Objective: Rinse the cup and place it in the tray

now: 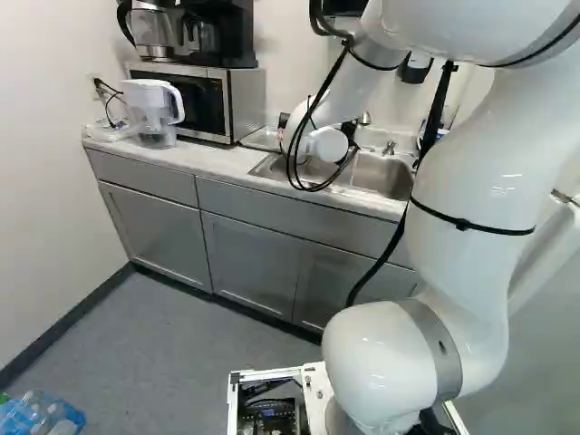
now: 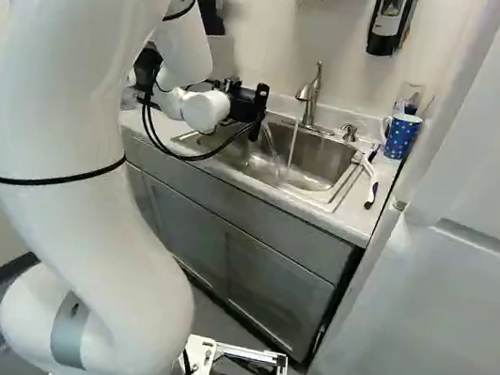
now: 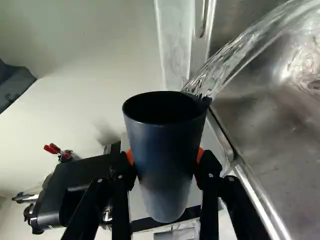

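Rinsing looks to be the step in hand, with the cup held over or beside the left part of the sink as the right base view has it. The pincer is clamped on the cup, one orange pad against each side, and a stream of water runs from its rim into the basin. To do this well, I would keep the grip firm but not crushing, since wet walls may slip, and tip the mouth further down over the basin until the stream thins to drops. Next rightward, the tap is running; one more pass beneath it, clear of the spout, would serve if residue remains. Only a drained cup should travel to the tray, which I cannot make out.

Counting left to right: bottles on the floor, several, too jumbled to number; one pitcher; one coffee maker upon one microwave; one cup; one sink, two falls of water, one tap; then one spotted blue mug standing at the right of the tabletop.
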### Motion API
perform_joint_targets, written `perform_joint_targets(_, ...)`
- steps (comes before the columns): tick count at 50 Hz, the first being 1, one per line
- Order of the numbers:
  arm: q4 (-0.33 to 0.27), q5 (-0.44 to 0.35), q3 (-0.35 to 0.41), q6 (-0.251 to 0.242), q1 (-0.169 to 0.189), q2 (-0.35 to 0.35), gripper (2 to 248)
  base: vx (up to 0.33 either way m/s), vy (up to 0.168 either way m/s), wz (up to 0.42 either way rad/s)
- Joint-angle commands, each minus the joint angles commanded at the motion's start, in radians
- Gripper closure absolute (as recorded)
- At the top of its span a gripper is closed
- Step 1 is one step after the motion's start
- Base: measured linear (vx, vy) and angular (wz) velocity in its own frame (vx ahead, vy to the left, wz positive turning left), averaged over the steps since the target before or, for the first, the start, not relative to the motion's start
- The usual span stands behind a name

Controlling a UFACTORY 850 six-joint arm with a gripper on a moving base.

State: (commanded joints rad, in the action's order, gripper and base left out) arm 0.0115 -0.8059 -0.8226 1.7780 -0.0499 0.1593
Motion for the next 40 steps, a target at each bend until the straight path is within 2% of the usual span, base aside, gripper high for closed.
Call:
perform_joint_targets(23,0.000,0.000,0.000,0.242,0.000,0.000,124,0.000,0.000,0.000)
perform_joint_targets(40,0.000,0.000,0.000,0.242,0.000,0.000,124,0.000,0.000,0.000)
